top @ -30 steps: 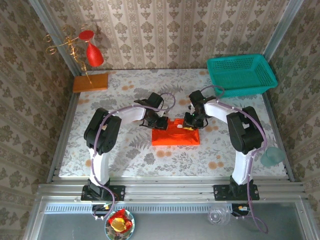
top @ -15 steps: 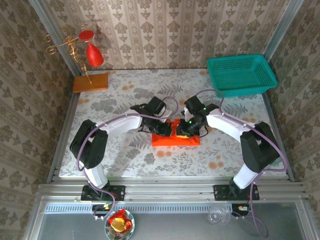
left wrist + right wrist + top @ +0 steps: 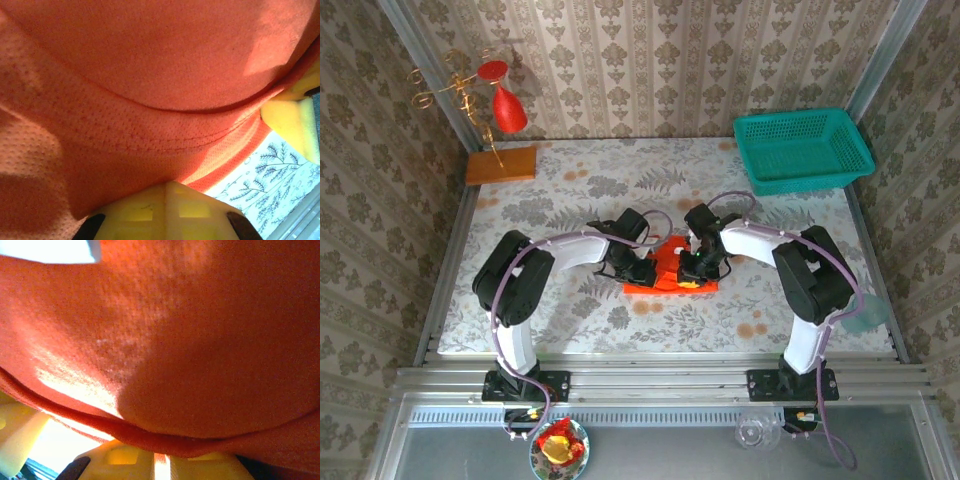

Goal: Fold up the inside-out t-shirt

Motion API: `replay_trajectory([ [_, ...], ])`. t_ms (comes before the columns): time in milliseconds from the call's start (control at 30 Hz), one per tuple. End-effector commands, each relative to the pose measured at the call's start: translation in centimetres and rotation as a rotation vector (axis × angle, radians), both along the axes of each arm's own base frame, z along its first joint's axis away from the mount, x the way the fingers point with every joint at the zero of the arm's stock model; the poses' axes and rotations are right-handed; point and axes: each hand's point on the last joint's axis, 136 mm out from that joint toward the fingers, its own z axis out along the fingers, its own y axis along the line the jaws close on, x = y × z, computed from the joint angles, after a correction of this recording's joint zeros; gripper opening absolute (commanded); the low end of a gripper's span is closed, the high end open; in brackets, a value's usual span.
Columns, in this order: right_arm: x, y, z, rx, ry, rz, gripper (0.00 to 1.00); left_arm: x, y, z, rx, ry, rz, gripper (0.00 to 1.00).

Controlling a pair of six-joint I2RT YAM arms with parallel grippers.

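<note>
The top external camera looks steeply down from high behind the near edge of the table and takes in all of it, while each wrist camera looks along its own yellow fingers from very close against the orange t-shirt, the patch all three views share.

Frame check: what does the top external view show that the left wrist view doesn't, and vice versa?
Top external gives the layout: the t-shirt at the middle of the table, both arms bent in over it, a teal basket at the far right, a wooden block and red ornament at the far left. Left wrist gives the close-up: mesh weave and a stitched hem draped across the lens, the left jaws shut below with yellow pads together. Shared: the orange-red cloth and the floral table surface.
</note>
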Motion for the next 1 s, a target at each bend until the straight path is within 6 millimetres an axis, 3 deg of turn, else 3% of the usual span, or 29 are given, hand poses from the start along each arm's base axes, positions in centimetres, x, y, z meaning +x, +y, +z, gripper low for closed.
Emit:
replay_trajectory([
  [0,-1.3,-4.5,-4.0,-0.228,0.043,-0.005,0.16,0.5,3.3,-2.6,0.135,0.004,0.055,0.03],
  [200,-0.7,-4.0,-1.2,-0.19,-0.008,0.0,0.16,2.1,5.6,0.8,0.097,-0.059,0.122,0.07],
  [433,-0.6,-3.8,-0.9,-0.173,-0.004,-0.009,0.16,3.1,8.7,1.0,0.118,-0.052,0.186,0.07],
  [500,-0.2,-3.1,0.2,-0.132,-0.028,-0.014,0.16,3.8,8.4,2.4,0.074,-0.081,0.209,0.1],
  [633,0.7,-2.5,2.8,-0.089,-0.085,-0.022,0.17,5.3,7.3,4.4,-0.009,-0.11,0.25,0.27],
  [767,0.9,-2.4,3.9,-0.086,-0.101,-0.019,0.17,6.2,6.3,4.1,-0.013,-0.098,0.271,0.39],
  [967,0.6,-2.8,4.2,-0.098,-0.101,-0.019,0.18,6.7,4.6,3.0,-0.01,-0.078,0.275,0.45],
])
